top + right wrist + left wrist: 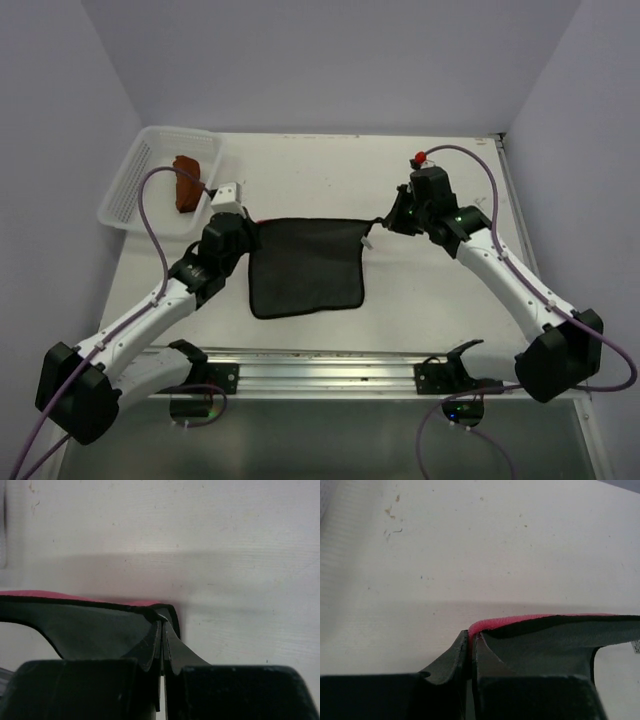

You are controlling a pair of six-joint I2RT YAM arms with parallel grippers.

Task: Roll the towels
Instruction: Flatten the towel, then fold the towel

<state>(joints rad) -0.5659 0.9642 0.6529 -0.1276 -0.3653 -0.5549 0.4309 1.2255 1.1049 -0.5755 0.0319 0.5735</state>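
Top external: L end effector [252, 222], R end effector [384, 222] pinch pink towel [305, 265] corners.

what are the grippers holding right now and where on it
The pink-and-dark towel, stretched between them: the left gripper pinches its far-left corner, the right gripper its far-right corner.

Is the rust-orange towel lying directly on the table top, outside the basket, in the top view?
No, the rust-orange towel lies inside the white mesh basket at the far left.
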